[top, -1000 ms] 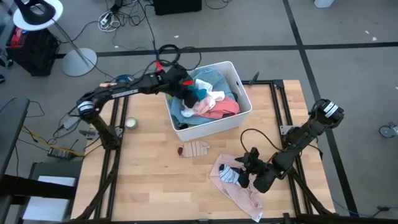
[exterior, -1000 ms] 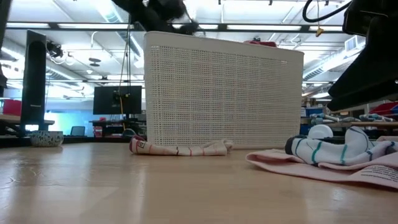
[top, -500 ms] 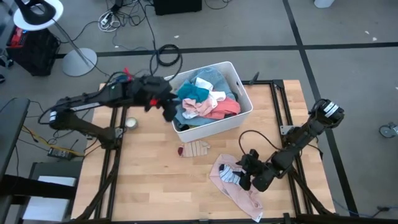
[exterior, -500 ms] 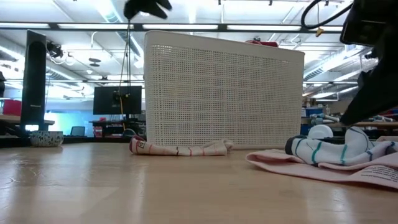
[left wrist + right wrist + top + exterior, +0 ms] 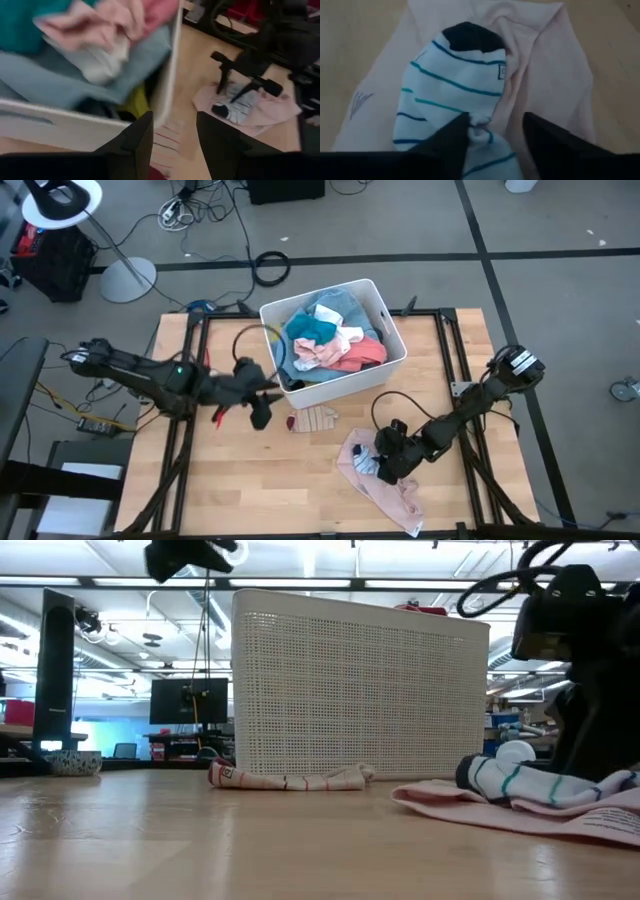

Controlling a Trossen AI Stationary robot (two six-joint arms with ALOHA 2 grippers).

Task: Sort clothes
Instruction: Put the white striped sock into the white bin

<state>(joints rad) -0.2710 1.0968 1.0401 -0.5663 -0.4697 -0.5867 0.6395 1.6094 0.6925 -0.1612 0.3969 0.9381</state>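
I'm holding the left gripper [image 5: 258, 415] above the desk [image 5: 230, 480] beside the white bin [image 5: 335, 385], fingers apart and gripping nothing. The bin's clothes [image 5: 325, 340] are lying heaped: teal, light blue, white, pink. The striped sock [image 5: 312, 419] is lying flat, long axis left-right. The right gripper [image 5: 382, 465], fingers parted, is sitting over the white teal-striped sock [image 5: 455, 95] on the pink garment [image 5: 385, 490].

Clothes [image 5: 325, 345] heaped in bin, striped sock [image 5: 455, 100] lying on pink garment [image 5: 395, 495]
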